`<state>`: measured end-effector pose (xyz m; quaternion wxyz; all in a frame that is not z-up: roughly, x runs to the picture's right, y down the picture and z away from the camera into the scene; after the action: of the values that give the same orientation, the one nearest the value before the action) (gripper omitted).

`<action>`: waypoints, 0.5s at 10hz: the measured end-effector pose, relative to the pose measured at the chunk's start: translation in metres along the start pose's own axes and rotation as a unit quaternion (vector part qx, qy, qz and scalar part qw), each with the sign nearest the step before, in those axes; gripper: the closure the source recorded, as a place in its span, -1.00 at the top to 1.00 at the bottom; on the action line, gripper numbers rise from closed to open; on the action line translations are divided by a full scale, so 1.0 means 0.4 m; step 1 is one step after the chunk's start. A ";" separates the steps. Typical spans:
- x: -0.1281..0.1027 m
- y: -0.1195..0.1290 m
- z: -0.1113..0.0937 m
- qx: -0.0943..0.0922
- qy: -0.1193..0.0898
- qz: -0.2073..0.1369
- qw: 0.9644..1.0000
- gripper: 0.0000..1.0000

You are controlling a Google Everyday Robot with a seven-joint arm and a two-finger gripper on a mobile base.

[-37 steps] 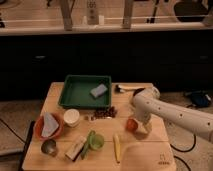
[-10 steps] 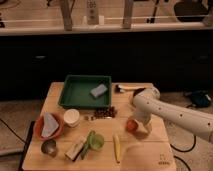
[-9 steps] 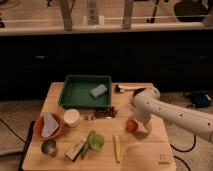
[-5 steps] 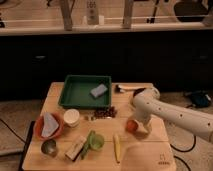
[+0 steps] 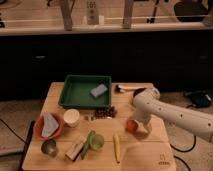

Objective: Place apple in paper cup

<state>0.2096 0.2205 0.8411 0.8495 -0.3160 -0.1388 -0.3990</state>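
Change: none I can spot over the last few seconds; arm holds the same pose.
Apple: on the counter, well right of the paper cup, not in it.
End effector: low, touching the apple on the side away from the paper cup; grip state I cannot tell.
Meaning: I judge the grasp is pending or settling; the lift and the carry to the paper cup remain.

On show are one small round red-orange apple, one white paper cup, one light green plastic cup, one orange bowl, one green rectangular tray, one long yellow piece, and one gripper at the apple.
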 end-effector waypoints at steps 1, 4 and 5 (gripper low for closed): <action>-0.008 -0.004 -0.007 0.004 -0.002 -0.004 1.000 0.60; -0.042 -0.023 -0.024 0.016 -0.008 -0.024 1.000 0.60; -0.053 -0.024 -0.026 0.019 -0.011 -0.030 0.999 0.55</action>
<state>0.1885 0.2215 0.8269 0.8416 -0.2997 -0.1645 -0.4181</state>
